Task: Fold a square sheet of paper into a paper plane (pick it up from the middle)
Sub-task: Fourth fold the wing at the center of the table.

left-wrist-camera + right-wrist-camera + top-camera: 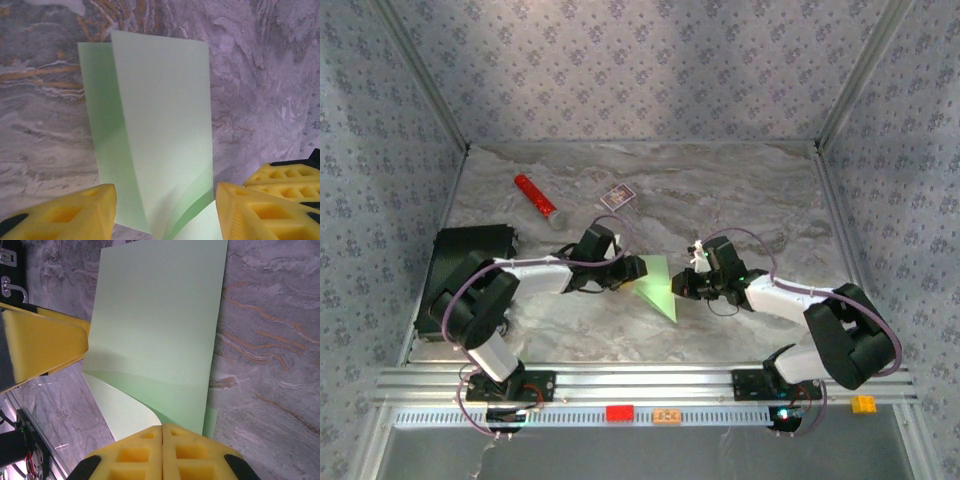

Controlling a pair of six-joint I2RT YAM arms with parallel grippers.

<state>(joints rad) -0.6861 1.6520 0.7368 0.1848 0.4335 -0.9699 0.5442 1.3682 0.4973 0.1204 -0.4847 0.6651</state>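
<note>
The square sheet of paper [658, 285] is pale green and folded over on the marble table between my two grippers. In the left wrist view the paper [165, 130] lies in loose layers, one flap curling up near the bottom. My left gripper [165, 220] stands open, a yellow finger [65, 215] on each side of the paper's near end. My right gripper [162, 452] is shut, and the curled edge of the paper [160, 330] runs into the seam of its fingertips. From above, the left gripper [625, 270] and right gripper [682, 285] flank the paper.
A red cylinder [535, 197] and a small purple-and-white card box [617, 197] lie at the back left of the table. A black case [470, 270] sits by the left wall. Patterned walls close in three sides.
</note>
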